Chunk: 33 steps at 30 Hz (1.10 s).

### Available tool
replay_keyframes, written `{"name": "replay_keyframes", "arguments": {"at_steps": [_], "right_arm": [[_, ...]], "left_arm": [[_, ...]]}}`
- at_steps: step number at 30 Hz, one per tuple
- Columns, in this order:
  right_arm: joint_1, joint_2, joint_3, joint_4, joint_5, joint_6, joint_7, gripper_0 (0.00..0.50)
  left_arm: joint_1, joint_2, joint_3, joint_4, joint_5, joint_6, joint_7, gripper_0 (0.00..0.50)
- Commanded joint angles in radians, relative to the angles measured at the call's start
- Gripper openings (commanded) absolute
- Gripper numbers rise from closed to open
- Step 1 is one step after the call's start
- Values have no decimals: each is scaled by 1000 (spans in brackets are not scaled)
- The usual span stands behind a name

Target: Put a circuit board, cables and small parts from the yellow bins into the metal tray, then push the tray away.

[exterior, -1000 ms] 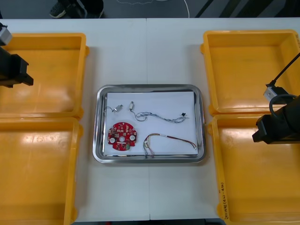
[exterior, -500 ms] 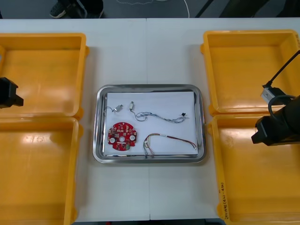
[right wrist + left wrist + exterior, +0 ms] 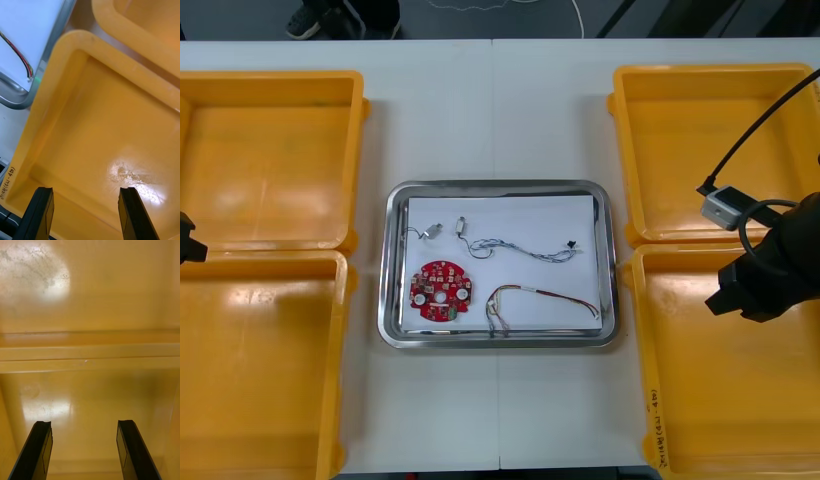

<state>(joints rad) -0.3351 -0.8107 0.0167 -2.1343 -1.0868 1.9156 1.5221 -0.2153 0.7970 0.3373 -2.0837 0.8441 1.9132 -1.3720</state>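
The metal tray [image 3: 498, 186], white inside, lies mid-table. In it are a round red circuit board [image 3: 441, 291], a twisted blue and white cable [image 3: 525, 248], a red and yellow cable [image 3: 540, 297] and two small metal parts [image 3: 435, 229]. My right gripper [image 3: 727, 298] hovers over the near right yellow bin [image 3: 720, 410], just right of the tray. It is open [image 3: 85, 190] with nothing between its fingers. A tray corner [image 3: 22, 97] and the red and yellow cable's end [image 3: 18, 56] lie beyond it. My left gripper [image 3: 188, 242] sits at the far left edge, open [image 3: 83, 423] and empty.
Four yellow bins look empty: far left [image 3: 270, 160], near left [image 3: 260, 370], far right [image 3: 710, 150] and the near right one. The left gripper hangs over the near left bin, its fingers pointing at the walls [image 3: 90, 352] where the two left bins meet. Bare table lies beyond the tray.
The left arm has drawn back toward the table's left edge and nearer side. The right arm has shifted a little toward the tray. The things in the tray have not moved.
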Motion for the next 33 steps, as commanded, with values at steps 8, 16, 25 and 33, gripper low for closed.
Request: {"name": "replay_keyframes", "arguments": {"at_steps": [8, 16, 25, 33], "right_arm": [[-188, -13, 190, -55, -12, 4, 170, 500], [-260, 58, 284, -56, -10, 4, 282, 500], [-349, 153, 411, -56, 31, 4, 320, 500], [-412, 240, 542, -56, 130, 4, 339, 500]], "left_arm": [[85, 30, 34, -46, 23, 7, -91, 500], [126, -12, 38, -65, 7, 7, -118, 500], [148, -39, 46, -92, -7, 7, -136, 500], [148, -41, 46, -90, -7, 7, -144, 500]]}}
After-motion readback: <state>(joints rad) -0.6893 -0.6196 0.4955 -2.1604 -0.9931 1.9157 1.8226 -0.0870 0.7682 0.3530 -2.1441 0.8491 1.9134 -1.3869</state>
